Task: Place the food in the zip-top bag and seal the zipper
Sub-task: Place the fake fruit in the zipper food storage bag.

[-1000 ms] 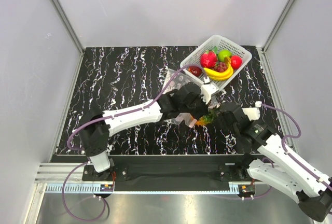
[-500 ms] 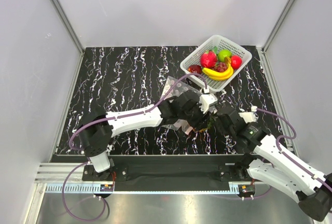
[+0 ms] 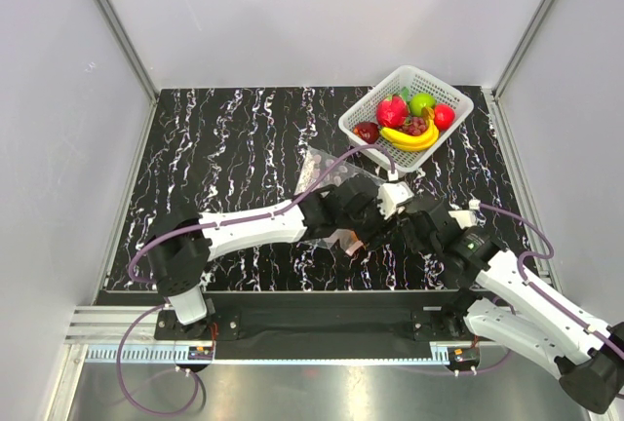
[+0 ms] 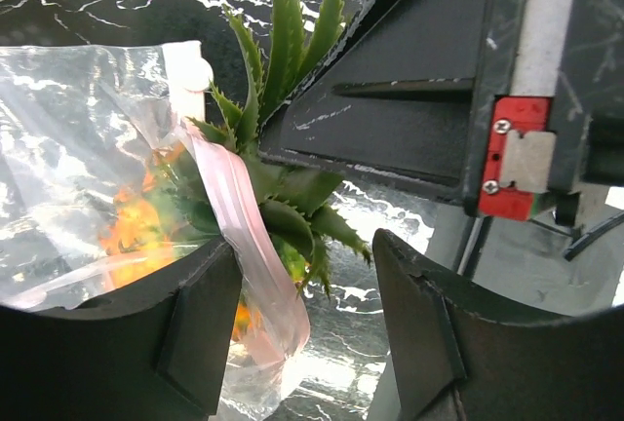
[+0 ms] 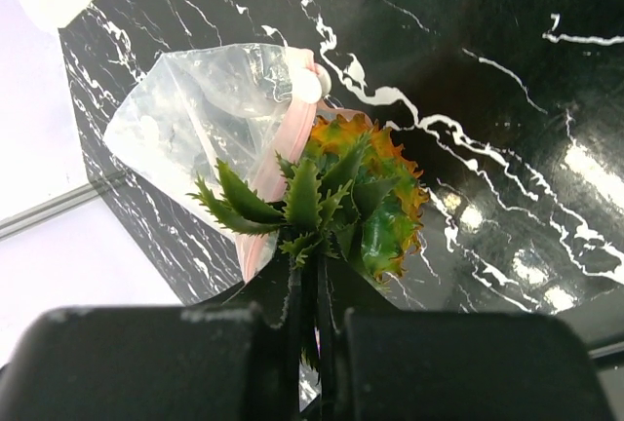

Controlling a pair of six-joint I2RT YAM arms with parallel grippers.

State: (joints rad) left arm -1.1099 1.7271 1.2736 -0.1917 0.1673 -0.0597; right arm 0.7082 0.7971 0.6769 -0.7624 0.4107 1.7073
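The right gripper (image 5: 310,328) pinches the pineapple (image 5: 363,202) by its leaves at the bag (image 5: 200,114) mouth, mid-table toward the near edge. The left gripper (image 4: 304,280) stands spread, with the zipper (image 4: 237,216) draped against one finger. I'd push the fruit well past that strip, lip held up, before letting go.

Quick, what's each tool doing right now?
Left tool: open, zipper against one finger.
Right tool: shut on the pineapple, by its leaves.
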